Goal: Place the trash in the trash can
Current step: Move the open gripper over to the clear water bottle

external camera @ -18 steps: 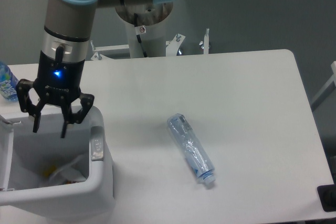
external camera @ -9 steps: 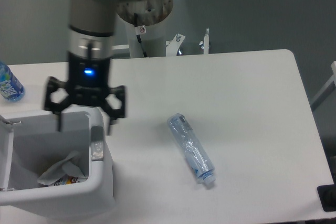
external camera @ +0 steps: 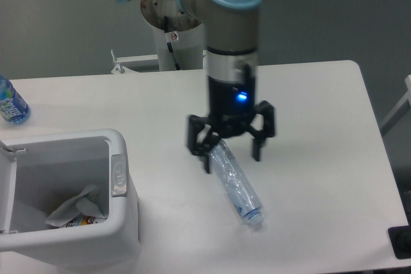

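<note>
Gripper (external camera: 231,153): spread wide, empty, above the bottle's upper end
Bottle (external camera: 236,183): crushed, lying on table (external camera: 321,126)
Packet (external camera: 76,205): inside bin (external camera: 122,235)

1. The arm (external camera: 231,24) reaches down from the top centre of the frame, its wrist vertical.
2. The gripper (external camera: 231,156) points downward at mid-frame, fingers (external camera: 206,158) spread wide, holding nothing.

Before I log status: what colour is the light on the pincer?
Blue, on the pincer body, fixed camera.
</note>
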`<state>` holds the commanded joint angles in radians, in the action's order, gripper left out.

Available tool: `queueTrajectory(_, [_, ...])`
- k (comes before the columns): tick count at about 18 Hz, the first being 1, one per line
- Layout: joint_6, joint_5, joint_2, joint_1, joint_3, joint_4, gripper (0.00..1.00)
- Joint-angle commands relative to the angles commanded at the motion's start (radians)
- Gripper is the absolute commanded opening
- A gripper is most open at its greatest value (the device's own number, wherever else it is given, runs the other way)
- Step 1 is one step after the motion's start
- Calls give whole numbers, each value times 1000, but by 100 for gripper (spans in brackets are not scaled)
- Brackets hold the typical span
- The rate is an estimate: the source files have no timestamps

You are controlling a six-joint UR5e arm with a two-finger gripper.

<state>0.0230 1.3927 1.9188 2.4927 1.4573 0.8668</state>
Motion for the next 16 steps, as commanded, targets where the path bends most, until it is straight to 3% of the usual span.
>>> queueTrajectory(4, [3, 115, 86, 0, 0, -81, 100])
queueTrajectory(6, [2, 120, 138, 2, -17, -110, 100])
queueTrajectory(12, [9, 106, 278, -3, -81, -112, 100])
queueTrajectory(16, [6, 108, 322, -18, -74, -112, 100])
